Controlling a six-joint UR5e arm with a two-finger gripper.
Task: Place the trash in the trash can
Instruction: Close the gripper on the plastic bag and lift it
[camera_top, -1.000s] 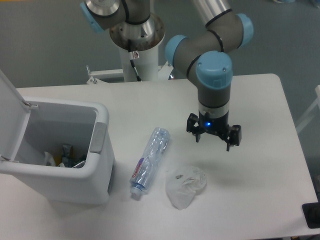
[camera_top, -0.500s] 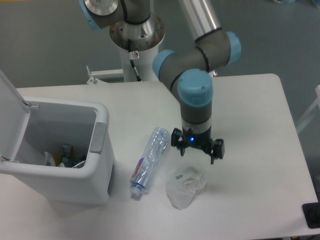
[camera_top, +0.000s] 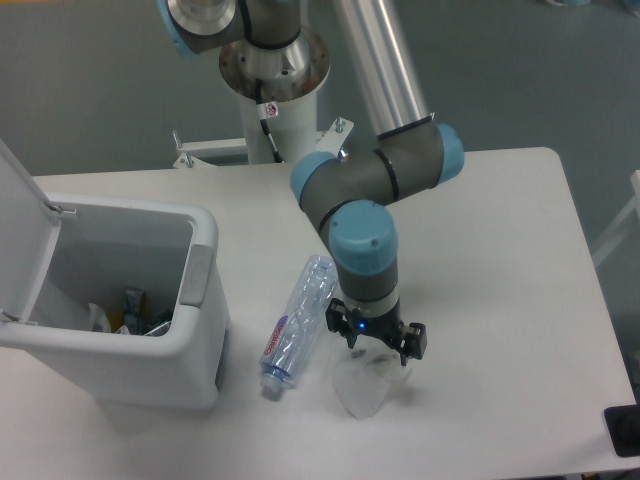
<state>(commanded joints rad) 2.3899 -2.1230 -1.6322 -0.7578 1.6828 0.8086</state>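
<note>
A clear plastic water bottle (camera_top: 297, 326) with a red-white label lies on the white table, its cap end toward the front. Right of it lies the wrinkly translucent plastic bag (camera_top: 365, 392), partly hidden under my gripper (camera_top: 373, 350). The gripper hangs directly over the bag's upper part, fingers spread open, nothing between them. The white trash can (camera_top: 150, 350) stands at the left with its lid raised, some rubbish visible inside.
The arm's base column (camera_top: 272, 75) stands at the table's back edge. A dark object (camera_top: 625, 430) sits at the front right corner. Bare table surface (camera_top: 500, 250) lies to the right of the arm.
The gripper has moved left and toward the front, coming down from beside the bag to right above it. The bottle, bag and trash can stay where they were.
</note>
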